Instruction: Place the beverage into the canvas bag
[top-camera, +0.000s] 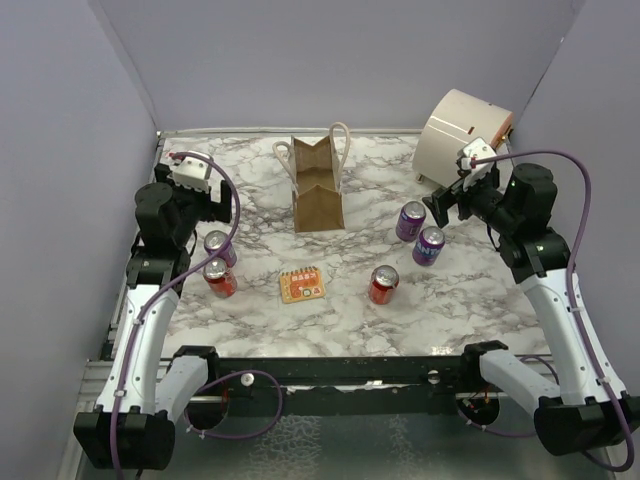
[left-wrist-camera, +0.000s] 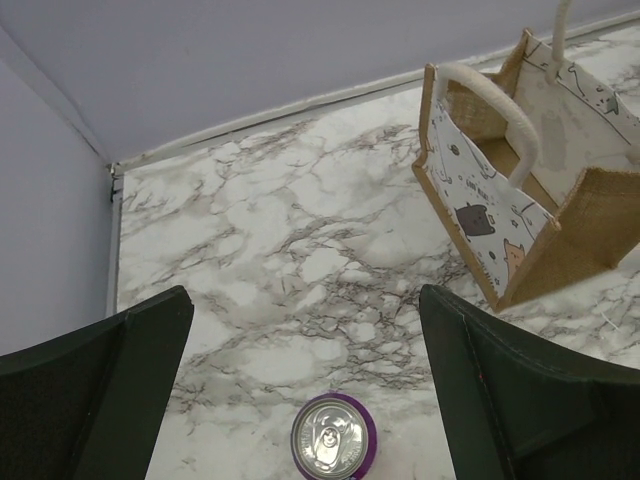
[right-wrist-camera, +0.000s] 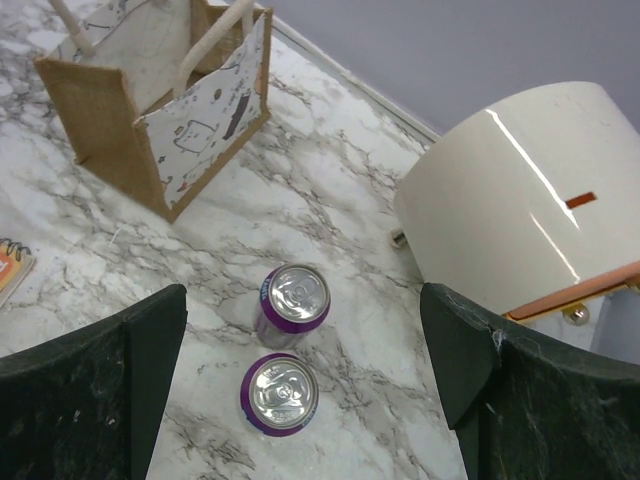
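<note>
- Five drink cans stand on the marble bench: two purple cans close together at the right, a red can nearer the middle, and a left purple can just beside a left red can.
- Canvas bag stands upright at far centre with its mouth open, apart from every can. Both wrist views cut off part of it.
- Left hand is spread wide and holds nothing. It hangs above the left purple can, whose near side the bottom edge of the wrist view cuts off.
- Right hand is likewise wide open and empty, above the two purple cans.
- Cream drum-shaped container lies at far right, partly hidden by the right arm from above.
- Small orange item lies near centre, its print too small to read.
</note>
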